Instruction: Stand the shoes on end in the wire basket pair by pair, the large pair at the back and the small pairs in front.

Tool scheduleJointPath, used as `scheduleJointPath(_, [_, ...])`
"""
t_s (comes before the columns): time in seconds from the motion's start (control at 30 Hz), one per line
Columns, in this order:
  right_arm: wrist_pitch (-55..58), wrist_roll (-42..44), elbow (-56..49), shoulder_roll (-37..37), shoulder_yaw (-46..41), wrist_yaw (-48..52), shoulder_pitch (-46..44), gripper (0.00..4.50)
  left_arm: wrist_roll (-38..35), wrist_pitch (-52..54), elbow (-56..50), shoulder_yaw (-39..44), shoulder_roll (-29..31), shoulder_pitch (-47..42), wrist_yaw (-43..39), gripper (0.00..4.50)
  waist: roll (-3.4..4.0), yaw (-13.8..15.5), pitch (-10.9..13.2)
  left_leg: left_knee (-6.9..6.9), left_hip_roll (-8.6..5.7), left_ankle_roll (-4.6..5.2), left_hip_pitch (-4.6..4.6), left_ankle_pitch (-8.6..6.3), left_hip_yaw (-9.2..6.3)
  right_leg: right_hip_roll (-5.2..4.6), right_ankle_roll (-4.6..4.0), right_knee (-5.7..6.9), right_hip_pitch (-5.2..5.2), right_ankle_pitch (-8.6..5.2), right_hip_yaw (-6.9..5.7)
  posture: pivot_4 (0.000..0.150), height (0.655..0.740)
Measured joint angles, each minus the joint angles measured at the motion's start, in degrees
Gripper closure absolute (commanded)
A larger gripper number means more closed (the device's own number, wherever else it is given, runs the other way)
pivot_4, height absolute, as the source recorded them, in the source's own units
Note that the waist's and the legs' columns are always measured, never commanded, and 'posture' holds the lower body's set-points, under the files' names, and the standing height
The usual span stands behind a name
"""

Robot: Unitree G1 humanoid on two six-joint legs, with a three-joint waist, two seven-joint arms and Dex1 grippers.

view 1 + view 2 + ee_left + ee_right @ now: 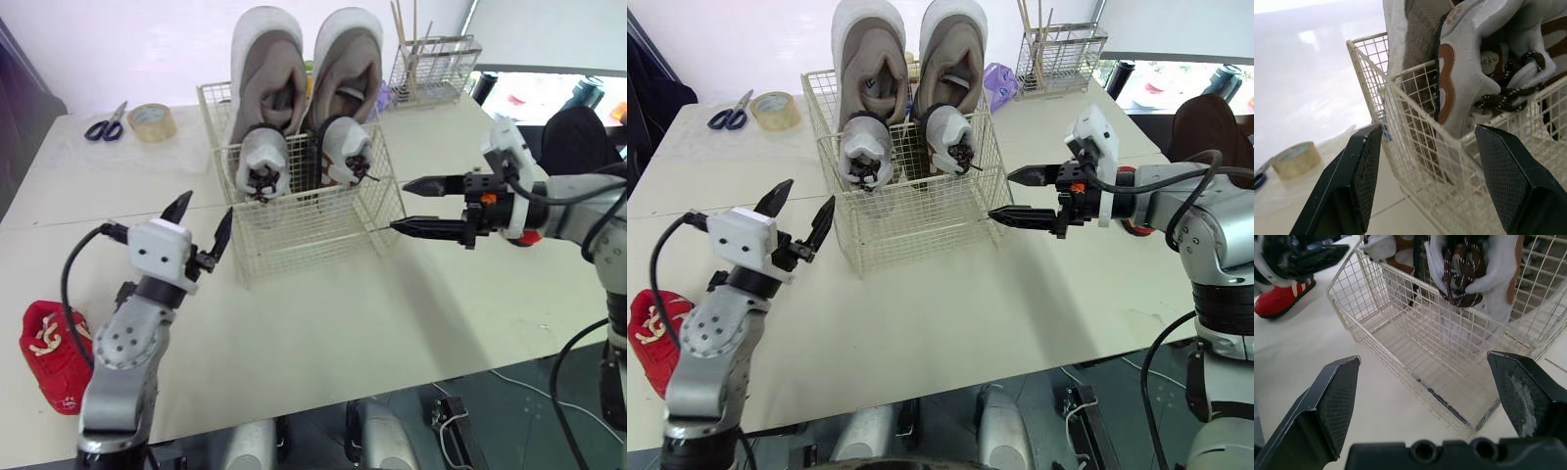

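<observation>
Spread wide and empty, left gripper (207, 204) off the front-left corner of the wire basket (294, 257), right gripper (399, 206) beside its right wall; inside, large grey pair (266, 69) upright at back, small white pair (263, 162) in front; red shoe (49, 352) on the table (323, 343), far left.
</observation>
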Motion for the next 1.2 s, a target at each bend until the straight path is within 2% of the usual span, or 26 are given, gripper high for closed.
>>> scheduleJointPath(0.07, [-1.9, -1.3, 2.3, 1.3, 0.3, 0.0, -0.6, 0.0, -3.6, 3.6, -3.4, 1.4, 0.3, 1.3, -0.2, 0.17, -0.02, 0.0, 0.0, 0.01, 0.01, 0.0, 0.01, 0.0, -0.01, 0.01, -0.01, -0.01, 0.01, 0.0, 0.0, 0.15, 0.74])
scheduleJointPath(0.1, [-3.2, -2.1, 3.9, 1.8, 0.4, -0.1, -0.8, 0.0, -5.9, 5.8, -5.4, 2.5, 0.5, 1.5, -0.2, 0.03, -0.01, 0.0, 0.0, 0.0, 0.0, -0.01, 0.0, 0.0, -0.01, 0.02, -0.01, -0.05, 0.02, 0.0, 0.0, 0.15, 0.74])
scheduleJointPath(0.17, [-5.2, -3.9, 7.1, 2.1, 0.8, 0.3, -0.7, 0.0, -11.7, 10.7, -9.0, 6.1, 1.9, 1.4, 0.2, 0.03, 0.0, 0.1, 0.0, 0.01, -0.01, -0.01, 0.0, 0.0, -0.05, 0.02, -0.01, -0.05, 0.03, -0.01, 0.0, 0.15, 0.74])
scheduleJointPath(0.2, [-6.3, -4.7, 8.7, 1.8, 0.9, 1.1, -0.7, 0.0, -17.7, 14.9, -10.0, 8.3, 4.3, 0.5, 0.4, 0.03, 0.0, 0.1, 0.0, 0.01, -0.01, 0.0, 0.0, 0.0, -0.06, 0.03, 0.0, -0.02, 0.03, -0.01, 0.0, 0.15, 0.74])
scheduleJointPath(0.23, [-7.2, -5.4, 10.7, 1.1, 1.0, 2.0, -0.9, 0.0, -25.0, 19.3, -9.7, 10.2, 10.0, -1.2, -0.1, 0.03, -0.1, 0.2, 0.1, 0.04, 0.0, -0.04, -0.04, 0.03, -0.2, 0.09, 0.0, 0.07, 0.03, -0.03, -0.02, 0.15, 0.74])
scheduleJointPath(0.27, [-8.1, -6.5, 13.3, -0.4, 1.0, 3.3, -1.3, 0.0, -34.5, 24.1, -9.0, 13.3, 18.1, -4.0, -1.4, 0.03, -0.07, 0.4, 0.1, 0.05, 0.02, -0.11, -0.08, 0.07, -0.3, 0.14, -0.01, 0.06, 0.01, -0.04, -0.08, 0.15, 0.74])
scheduleJointPath(0.33, [-9.2, -7.8, 17.1, -3.8, 0.9, 6.0, -2.2, 0.0, -48.1, 27.7, -8.0, 18.8, 27.3, -9.3, -2.1, 0.03, 0.29, 0.2, 0.1, 0.05, -0.04, -0.06, -0.07, 0.04, -0.19, 0.08, -0.01, -0.08, 0.03, -0.04, 0.0, 0.15, 0.74])
scheduleJointPath(0.43, [-9.6, -8.7, 20.9, -6.0, -1.2, 7.8, -1.9, 0.0, -65.3, 29.2, -5.2, 20.7, 34.0, -14.0, 0.9, 0.03, 0.43, -0.5, 0.1, -0.03, -0.04, 0.08, 0.03, -0.06, -0.07, 0.11, 0.02, -0.4, 0.23, -0.02, 0.03, 0.15, 0.74])
scheduleJointPath(0.53, [-10.9, -9.2, 25.3, -6.5, -4.2, 6.8, -0.6, 0.0, -73.7, 30.2, -2.2, 17.2, 37.6, -18.1, 5.7, 0.03, 0.44, -0.5, 0.1, -0.05, -0.08, 0.03, 0.05, -0.02, -0.05, 0.24, 0.04, -0.39, 0.27, 0.0, 0.04, 0.15, 0.74])
scheduleJointPath(0.7, [-19.2, -12.5, 32.5, -6.5, -12.6, -2.9, 0.6, 0.0, -79.1, 29.1, -3.7, 5.5, 34.8, -25.1, 9.3, 0.03, 0.52, 0.1, 0.1, -0.05, -0.13, -0.06, 0.1, 0.04, 0.07, 0.29, 0.03, -0.44, 0.4, 0.0, 0.05, 0.15, 0.74])
scheduleJointPath(0.8, [-25.1, -14.8, 32.7, -6.5, -19.4, -9.9, 7.8, 0.0, -80.8, 29.2, -5.6, -1.5, 30.9, -23.8, 6.1, 0.03, 0.51, 0.4, 0.1, -0.07, -0.13, -0.33, 0.08, 0.2, 0.06, 0.33, 0.05, -0.57, 0.47, 0.01, 0.01, 0.15, 0.74])
scheduleJointPath(0.93, [-27.4, -15.9, 31.6, -4.1, -25.0, -15.9, 17.3, 0.0, -81.0, 29.2, -6.1, -4.6, 30.4, -23.9, 4.6, 0.03, 0.61, 0.0, 0.0, -0.07, -0.13, -0.24, 0.32, 0.15, 0.08, 0.34, 0.05, -0.56, 0.68, 0.01, 0.04, 0.15, 0.74])
scheduleJointPath(1.03, [-27.4, -15.8, 23.4, 1.7, -30.2, -22.1, 27.0, 0.0, -77.9, 29.0, -7.1, -6.5, 29.3, -20.5, 2.8, 0.03, 0.67, 0.0, 0.0, -0.24, -0.09, -0.11, 0.68, 0.05, 0.12, 0.4, 0.04, -0.62, 0.92, -0.01, 0.13, 0.15, 0.74])
scheduleJointPath(1.13, [-27.0, -16.3, 19.8, 7.1, -30.5, -27.5, 31.9, 0.0, -74.7, 27.3, -8.3, -9.6, 23.3, -17.1, 5.0, 0.03, 0.77, 0.0, 0.0, -0.27, -0.09, -0.08, 0.78, 0.03, 0.06, 0.4, 0.02, -0.66, 0.98, -0.01, 0.29, 0.15, 0.74])
scheduleJointPath(1.2, [-26.8, -16.3, 19.3, 8.1, -30.5, -29.1, 32.7, 0.0, -71.7, 25.4, -9.3, -11.8, 19.0, -15.4, 7.4, 0.03, 0.91, 0.0, -0.1, -0.23, -0.14, -0.01, 0.8, -0.01, 0.08, 0.4, 0.01, -0.74, 1.05, 0.0, 0.42, 0.15, 0.74])
